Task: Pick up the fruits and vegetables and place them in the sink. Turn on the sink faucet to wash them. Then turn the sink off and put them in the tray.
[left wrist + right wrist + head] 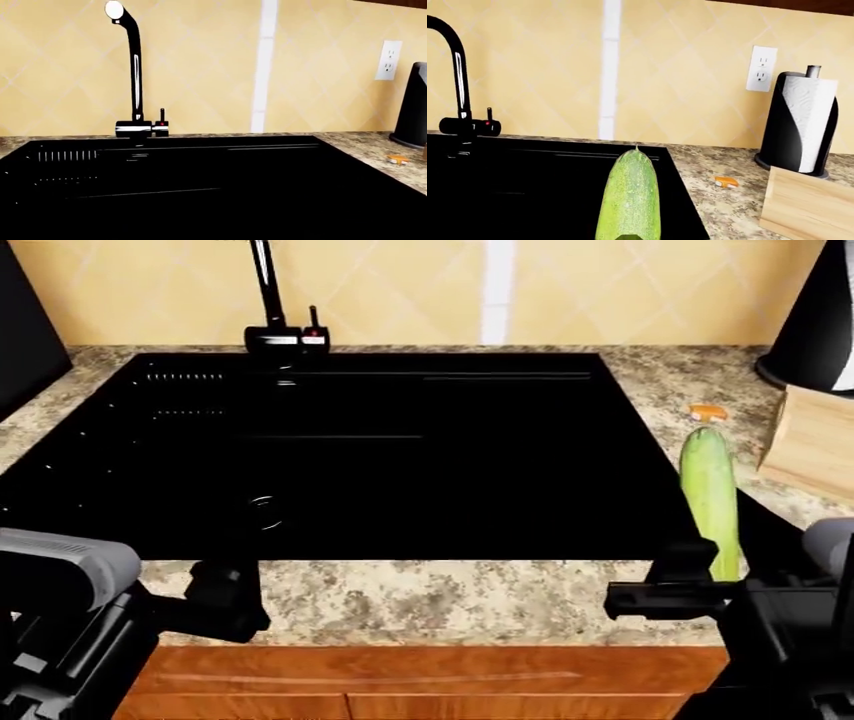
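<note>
Looking at it, the cucumber (709, 495) is held up over the sink's right rim, long axis pointing away from the robot, near end right at the right gripper (681, 585). It's clamped.

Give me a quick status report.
Right gripper at near end of long light-green cucumber, holding it. Left gripper empty. Glossy black sink holds nothing. No obstruction.

open black sink (400, 460) basin, faucet (271, 300) at back rim, wooden block (814, 440) crowding right counter
</note>
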Robot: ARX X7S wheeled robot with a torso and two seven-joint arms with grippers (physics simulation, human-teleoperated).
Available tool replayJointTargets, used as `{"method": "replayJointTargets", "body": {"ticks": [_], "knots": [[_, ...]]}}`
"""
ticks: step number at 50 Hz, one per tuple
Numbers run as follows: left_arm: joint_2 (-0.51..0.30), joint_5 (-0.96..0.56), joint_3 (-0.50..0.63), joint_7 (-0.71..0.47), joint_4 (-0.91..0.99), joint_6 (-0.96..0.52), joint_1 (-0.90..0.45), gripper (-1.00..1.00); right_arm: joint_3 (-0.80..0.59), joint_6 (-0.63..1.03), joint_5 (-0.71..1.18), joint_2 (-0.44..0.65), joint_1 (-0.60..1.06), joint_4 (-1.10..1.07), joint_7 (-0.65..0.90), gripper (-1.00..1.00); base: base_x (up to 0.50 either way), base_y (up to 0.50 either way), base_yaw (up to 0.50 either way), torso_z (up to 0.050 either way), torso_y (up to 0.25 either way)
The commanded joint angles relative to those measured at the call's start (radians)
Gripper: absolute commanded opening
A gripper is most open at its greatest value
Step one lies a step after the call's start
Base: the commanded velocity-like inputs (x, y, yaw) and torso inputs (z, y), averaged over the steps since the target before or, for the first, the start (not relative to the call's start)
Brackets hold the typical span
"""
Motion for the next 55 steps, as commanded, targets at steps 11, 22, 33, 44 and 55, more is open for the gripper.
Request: {"method": "replayJointTargets", "body": {"ticks": [11, 22, 33, 44, 55], "knots": [[0.002, 0.035, -0.059, 0.033, 0.048, 0.075, 0.062, 1.00, 0.072, 0.068, -0.083, 0.040, -0.020, -0.033, 0.051, -1.00, -0.03, 0.50, 0.00, 0.000, 0.000], [-0.002, 0.036, -0.070, 0.036, 0.062, 0.104, 0.089, 1.00, 0.099, 0.090, -0.108, 0.063, -0.038, -0.051, 0.055, -1.00, -0.03, 0.50, 0.00, 0.000, 0.000], [-0.016, 0.025, -0.079, 0.033, 0.065, 0.130, 0.109, 1.00, 0.123, 0.111, -0.115, 0.078, -0.049, -0.063, 0.048, -1.00, -0.03, 0.50, 0.00, 0.000, 0.000], [-0.036, 0.006, -0.095, 0.020, 0.074, 0.160, 0.132, 1.00, 0.142, 0.128, -0.117, 0.096, -0.055, -0.074, 0.041, -1.00, -0.03, 0.50, 0.00, 0.000, 0.000], [-0.053, 0.006, -0.079, 0.006, 0.072, 0.175, 0.136, 1.00, 0.162, 0.138, -0.130, 0.110, -0.077, -0.083, 0.042, -1.00, -0.03, 0.50, 0.00, 0.000, 0.000]]}}
